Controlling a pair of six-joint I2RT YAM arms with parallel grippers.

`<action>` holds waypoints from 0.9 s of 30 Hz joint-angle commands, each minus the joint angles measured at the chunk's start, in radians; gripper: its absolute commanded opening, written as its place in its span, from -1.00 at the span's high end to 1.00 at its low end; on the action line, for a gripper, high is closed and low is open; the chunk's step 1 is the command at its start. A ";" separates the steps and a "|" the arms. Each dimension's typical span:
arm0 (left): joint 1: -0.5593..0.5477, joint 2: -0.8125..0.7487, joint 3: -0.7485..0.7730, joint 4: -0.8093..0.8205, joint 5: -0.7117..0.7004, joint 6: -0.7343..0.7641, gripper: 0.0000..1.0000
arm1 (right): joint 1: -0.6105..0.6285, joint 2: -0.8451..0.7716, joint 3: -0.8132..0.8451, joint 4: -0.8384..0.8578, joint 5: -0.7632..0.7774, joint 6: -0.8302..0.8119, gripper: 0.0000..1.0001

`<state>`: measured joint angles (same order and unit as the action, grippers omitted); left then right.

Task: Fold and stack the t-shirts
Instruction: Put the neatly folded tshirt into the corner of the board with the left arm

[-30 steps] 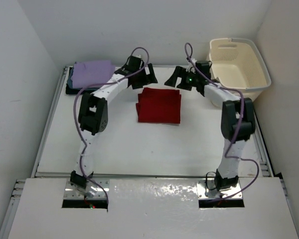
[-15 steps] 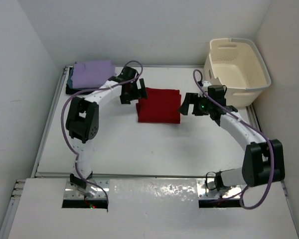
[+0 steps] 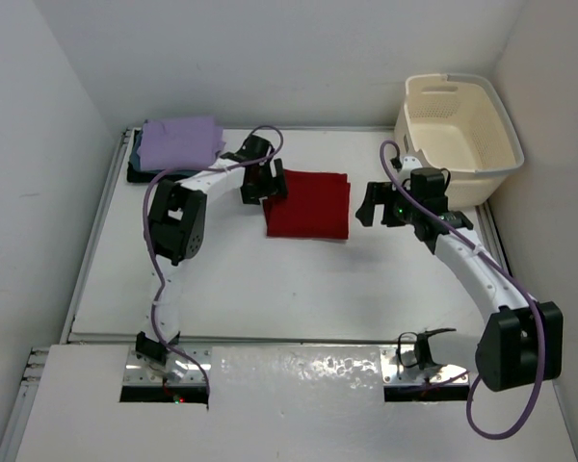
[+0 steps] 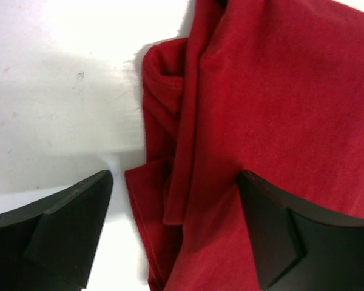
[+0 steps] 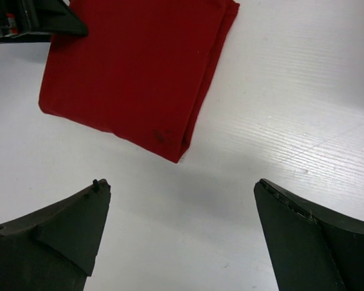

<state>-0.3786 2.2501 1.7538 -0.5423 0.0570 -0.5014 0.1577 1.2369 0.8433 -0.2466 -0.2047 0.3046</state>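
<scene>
The white counter [image 3: 270, 279] carries a cream laundry basket [image 3: 458, 125] at its far right. The folded, near-square red t-shirt [image 3: 313, 207] lies mid-counter, and a stack topped by the lavender t-shirt [image 3: 178, 141] sits far left. The left claw [image 3: 268, 183] is nearer: spread, it straddles the red shirt's ragged left edge, one finger over bare counter, one over cloth, pinching nothing. The right claw [image 3: 376, 205], also spread, hangs empty just right of the shirt. A second ago both hovered at its far edge; they have since moved toward the counter's near side.
</scene>
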 commanded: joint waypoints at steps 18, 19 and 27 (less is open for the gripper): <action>-0.065 0.065 0.061 0.117 0.098 0.115 1.00 | -0.003 -0.024 -0.007 -0.028 0.134 -0.058 -0.98; -0.063 0.049 0.061 0.126 0.087 0.141 1.00 | -0.003 -0.024 -0.007 -0.031 0.139 -0.059 -0.98; 0.012 -0.116 0.085 0.099 0.073 0.479 1.00 | -0.003 -0.043 -0.018 -0.039 0.175 -0.081 -0.98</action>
<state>-0.4099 2.2616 1.7916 -0.4534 0.1501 -0.2146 0.1577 1.2255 0.8265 -0.2947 -0.0578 0.2485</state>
